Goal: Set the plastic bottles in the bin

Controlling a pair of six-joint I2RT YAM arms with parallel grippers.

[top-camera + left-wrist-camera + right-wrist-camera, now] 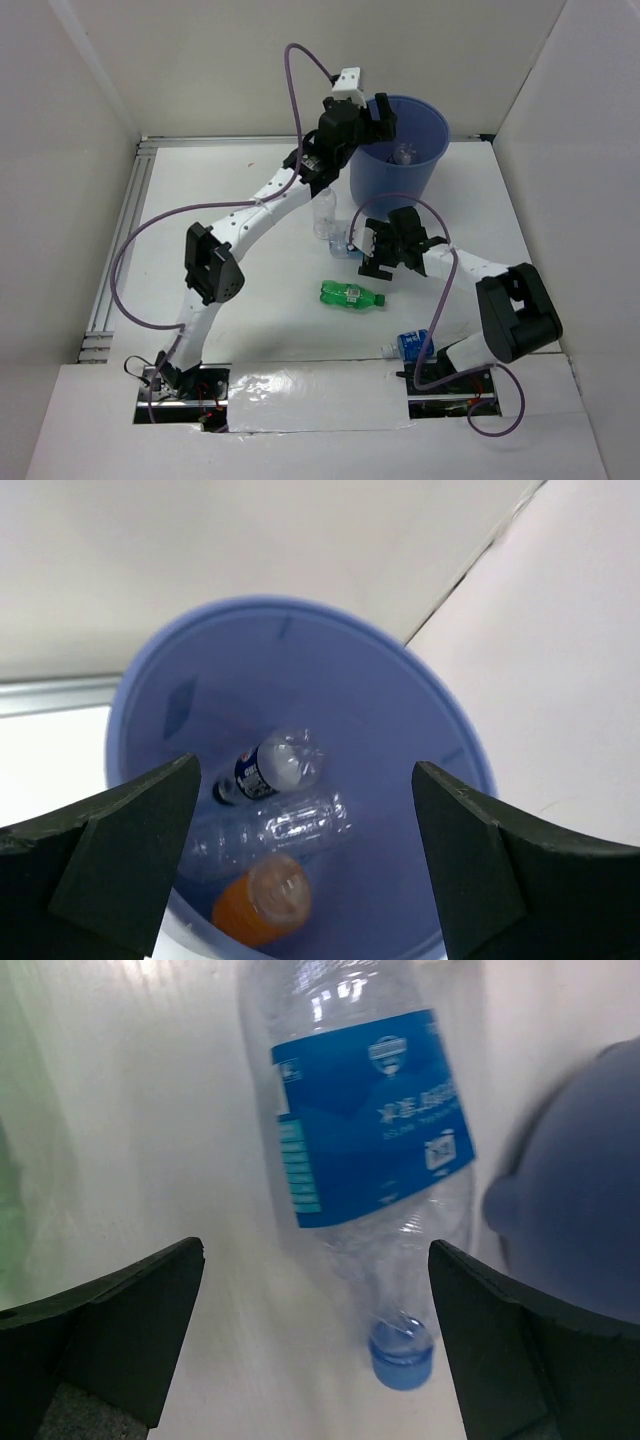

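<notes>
The left pincer point(305, 775) hangs over the mouth of the blue bin point(380, 710), its jaws spread wide and holding nothing. Three plastic bottles lie at the bottom of the bin: one with a dark blue label point(268, 770) whose marks are too small to read, a clear one point(270, 828) beside it, and an orange one point(265, 900) nearest the camera. The right pincer point(315, 1252) is just as wide and also empty, poised above a clear bottle with a bright blue label point(370, 1120) that lies on the white surface point(270, 310) just beside the bin, its blue cap point(402, 1355) pointing toward the wrist camera. The label's white writing is too blurred to read. Elsewhere on the surface are a green bottle point(352, 294) on its side, an upright clear bottle point(324, 212) next to the bin, and a squat blue-labelled bottle point(410, 343) near the right arm's base.
</notes>
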